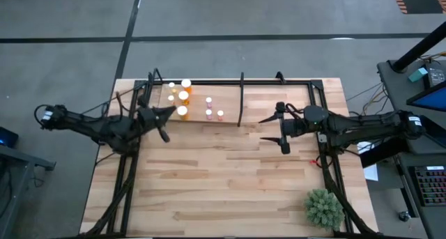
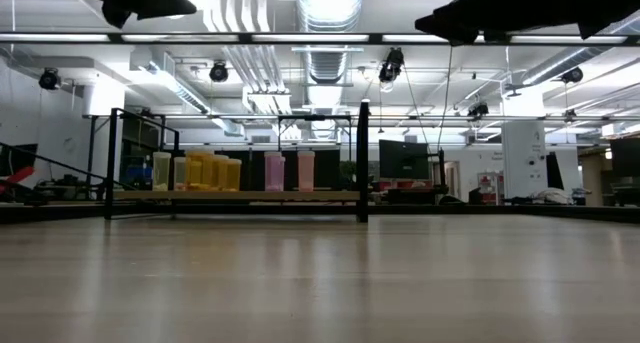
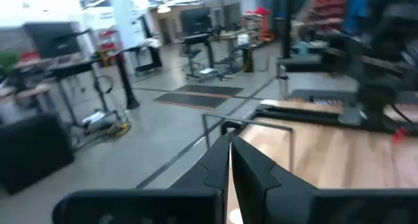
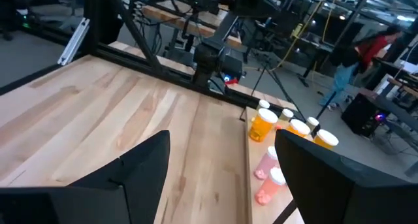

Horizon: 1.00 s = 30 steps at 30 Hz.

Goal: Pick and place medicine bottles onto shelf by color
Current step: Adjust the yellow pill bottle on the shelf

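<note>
Hovering empty, left gripper (image 1: 169, 111) jaws closed just beside the orange medicine bottles (image 1: 182, 95) on the shelf (image 1: 223, 99); right gripper (image 1: 268, 127) jaws wide apart, farther off.

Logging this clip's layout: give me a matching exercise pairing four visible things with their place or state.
Things:
1. left gripper
2. right gripper
3. green plant
4. pink bottles

Place or state:
A. near-right corner of the table
B. open, right of the black post
C. shut, beside the orange bottles
D. on the shelf, between the orange bottles and the post

Pairs: 1-C, 2-B, 3-A, 4-D
</note>
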Available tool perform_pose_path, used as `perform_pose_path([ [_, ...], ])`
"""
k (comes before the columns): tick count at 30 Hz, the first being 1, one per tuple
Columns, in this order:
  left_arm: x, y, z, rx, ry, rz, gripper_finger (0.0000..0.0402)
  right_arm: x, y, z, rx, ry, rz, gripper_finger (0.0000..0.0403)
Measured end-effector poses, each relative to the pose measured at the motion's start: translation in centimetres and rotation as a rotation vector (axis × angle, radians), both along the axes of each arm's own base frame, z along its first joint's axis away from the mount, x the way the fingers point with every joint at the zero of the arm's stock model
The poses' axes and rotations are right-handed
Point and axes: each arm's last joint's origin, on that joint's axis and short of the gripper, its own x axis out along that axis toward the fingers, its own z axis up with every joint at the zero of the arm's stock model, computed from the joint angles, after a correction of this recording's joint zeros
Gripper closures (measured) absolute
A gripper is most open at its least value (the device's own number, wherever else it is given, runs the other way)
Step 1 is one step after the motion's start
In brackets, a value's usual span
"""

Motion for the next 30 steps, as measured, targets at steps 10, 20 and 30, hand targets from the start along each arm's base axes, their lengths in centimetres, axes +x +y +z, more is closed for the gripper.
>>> perform_pose_path([
  [10,2.8,3.9,2.8,-0.082,0.093,0.147,0.0401,0.2,0.0,1.2,0.017,0.016,-0.003,0.0136],
  [20,6.2,13.7,2.3,-0.469,0.610,0.473,0.0402,0.2,0.0,1.1,0.031,0.039,-0.005,0.0136],
  [30,7.1,21.8,-0.8,-0.676,0.788,0.628,0.0402,0.2,0.0,1.1,0.022,0.040,-0.004,0.0136],
])
